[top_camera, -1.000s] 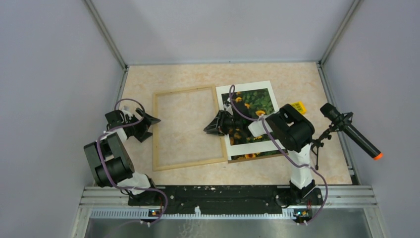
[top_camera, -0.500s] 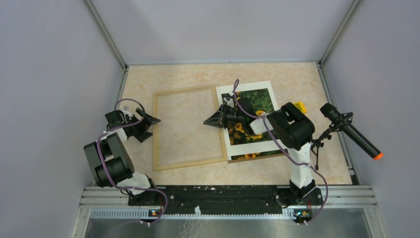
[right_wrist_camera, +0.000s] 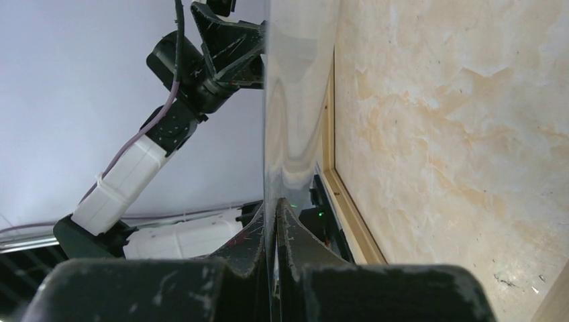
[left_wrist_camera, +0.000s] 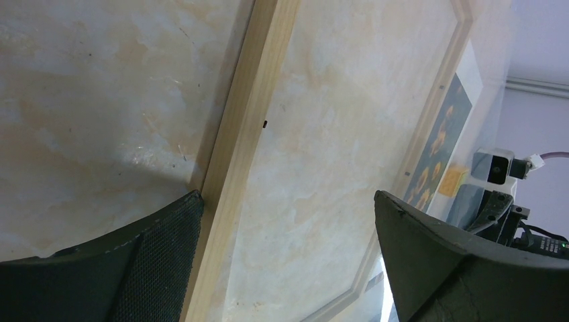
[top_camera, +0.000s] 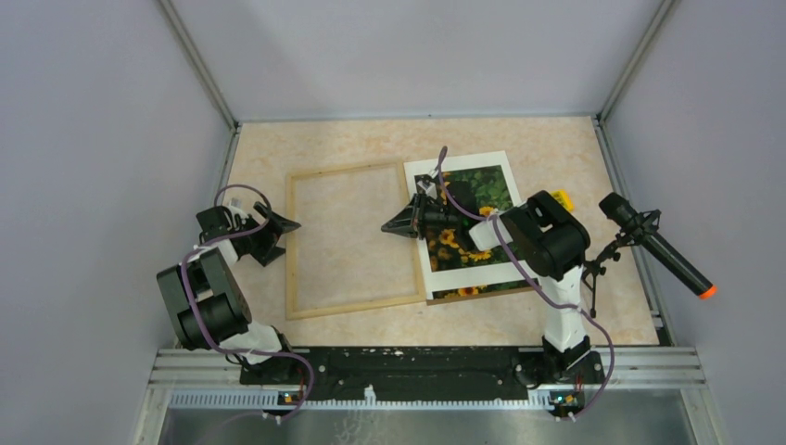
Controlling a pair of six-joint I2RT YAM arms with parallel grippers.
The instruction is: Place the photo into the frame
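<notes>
The light wood frame (top_camera: 352,306) lies flat at the table's middle, with bare table showing through it. The sunflower photo (top_camera: 475,193), under a white mat, lies just right of the frame and also shows in the left wrist view (left_wrist_camera: 439,144). My right gripper (top_camera: 391,227) is at the frame's right rail. In the right wrist view it (right_wrist_camera: 275,204) is shut on the edge of a clear sheet (right_wrist_camera: 288,100), seen edge-on beside the frame rail (right_wrist_camera: 349,201). My left gripper (top_camera: 283,232) is open. In its wrist view it (left_wrist_camera: 287,201) straddles the frame's left rail (left_wrist_camera: 248,114) without touching it.
A brown board edge (top_camera: 482,295) shows under the photo's near side. A yellow tag (top_camera: 559,198) lies right of the photo. A microphone (top_camera: 658,246) on a stand stands at the right edge. Grey walls enclose the table on three sides.
My right gripper has shifted a little toward the far side along the frame's right rail and has shut on the clear sheet. It has moved only slightly in the last half second. My left arm has not moved.
</notes>
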